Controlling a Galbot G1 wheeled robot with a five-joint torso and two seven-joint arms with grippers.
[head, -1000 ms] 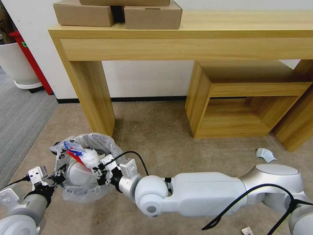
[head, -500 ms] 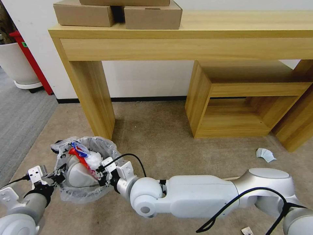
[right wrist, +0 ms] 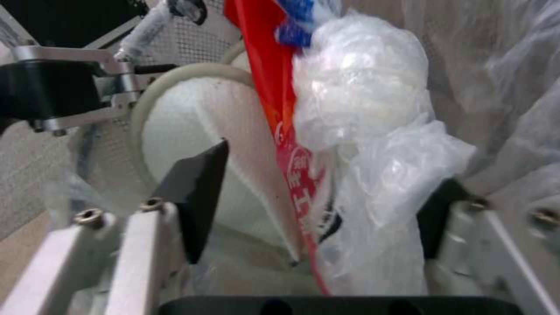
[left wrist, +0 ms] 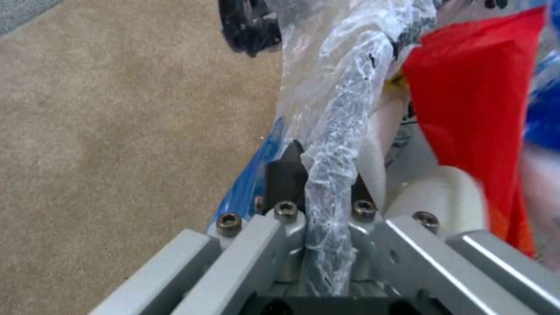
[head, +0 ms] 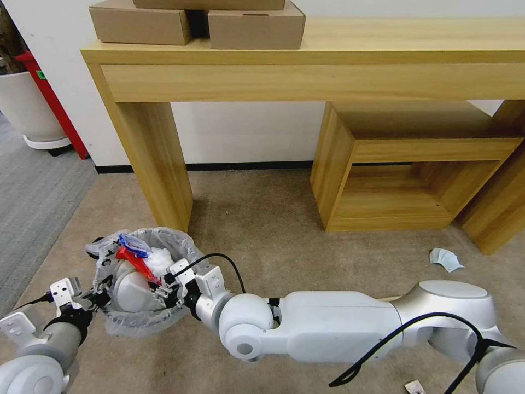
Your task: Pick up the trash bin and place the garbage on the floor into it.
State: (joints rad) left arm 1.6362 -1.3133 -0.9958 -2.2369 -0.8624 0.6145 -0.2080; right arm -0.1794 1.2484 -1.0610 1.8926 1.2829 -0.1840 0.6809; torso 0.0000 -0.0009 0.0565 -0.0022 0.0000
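Head view: trash bin on beige floor near desk leg, stuffed with white slipper, red wrapper. Left gripper at bin's near rim, right gripper over opposite rim. Pale blue mask lies well apart.

Left wrist view: left gripper clamped on bag-wrapped rim.

Right wrist view: right gripper spread wide around wrapper and crumpled plastic.
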